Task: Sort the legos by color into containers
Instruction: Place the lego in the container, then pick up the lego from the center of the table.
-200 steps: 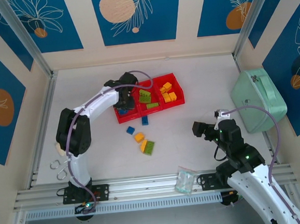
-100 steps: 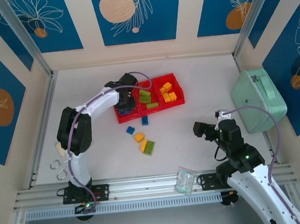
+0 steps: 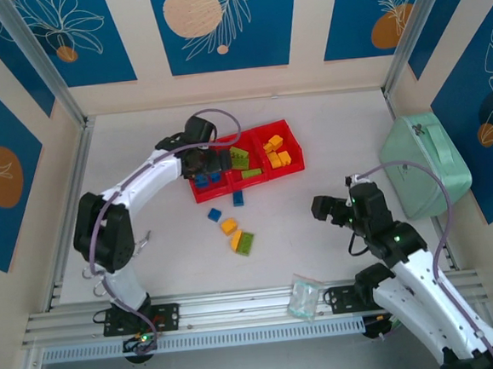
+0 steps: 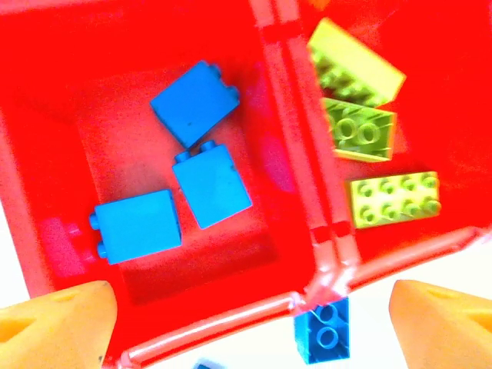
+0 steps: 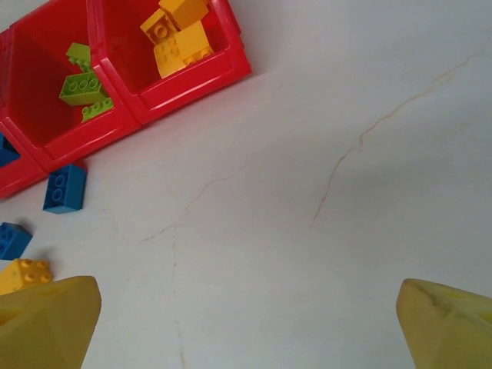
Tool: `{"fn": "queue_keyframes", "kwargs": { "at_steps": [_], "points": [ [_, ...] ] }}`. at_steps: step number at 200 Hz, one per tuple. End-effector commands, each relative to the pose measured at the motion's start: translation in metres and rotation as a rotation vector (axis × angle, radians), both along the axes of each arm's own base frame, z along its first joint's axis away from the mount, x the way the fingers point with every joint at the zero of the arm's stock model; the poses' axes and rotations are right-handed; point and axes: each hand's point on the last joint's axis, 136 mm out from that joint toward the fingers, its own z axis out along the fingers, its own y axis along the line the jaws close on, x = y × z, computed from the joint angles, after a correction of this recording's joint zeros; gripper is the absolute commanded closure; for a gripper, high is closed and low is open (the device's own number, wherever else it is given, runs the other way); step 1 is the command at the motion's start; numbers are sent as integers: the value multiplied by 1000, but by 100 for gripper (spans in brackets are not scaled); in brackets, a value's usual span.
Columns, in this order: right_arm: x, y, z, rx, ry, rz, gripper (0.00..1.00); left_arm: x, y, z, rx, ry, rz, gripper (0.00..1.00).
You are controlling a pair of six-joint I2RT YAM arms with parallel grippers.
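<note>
**Left gripper** (image 3: pixel 212 163), jaws spread and empty, is hovering over the red tray (image 4: pixel 286 73), above 3 blue bricks (image 4: pixel 209 184). 1 loose blue brick (image 4: pixel 323 343) is lying just outside the tray wall, off-centre toward 1 finger, its long axis seemingly crossing that wall. **Right gripper** (image 3: pixel 323 207), likewise spread, is hovering farther off.

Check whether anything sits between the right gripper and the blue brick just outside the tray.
Nothing visible: bare table lies between the right gripper and the blue brick beside the red tray.

Left arm (image 3: pixel 135 181) stretched forward, right arm (image 3: pixel 403 251) folded nearer, both jaws spread wide
</note>
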Motion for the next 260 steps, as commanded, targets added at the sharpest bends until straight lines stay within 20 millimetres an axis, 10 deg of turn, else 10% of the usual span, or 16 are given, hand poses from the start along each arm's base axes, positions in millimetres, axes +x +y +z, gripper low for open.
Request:
{"fn": "queue_keyframes", "kwargs": {
  "at_steps": [1, 73, 152, 181, 260],
  "points": [
    [12, 25, 19, 150, 35, 36, 1, -4, 1, 34, -52, -76, -46, 5],
    [42, 147, -10, 132, 422, 279, 1, -59, 78, 94, 61, -189, -34, 1],
    [88, 241, -69, -14, 563, 351, 2, -198, 100, 68, -88, -98, -173, 1],
    [93, 260, -83, -104, 560, 400, 2, -226, 117, 53, -83, -109, -146, 1],
    [97, 252, -108, -307, 534, 512, 17, -218, 118, 52, -75, -138, -129, 1]
  ]
}}
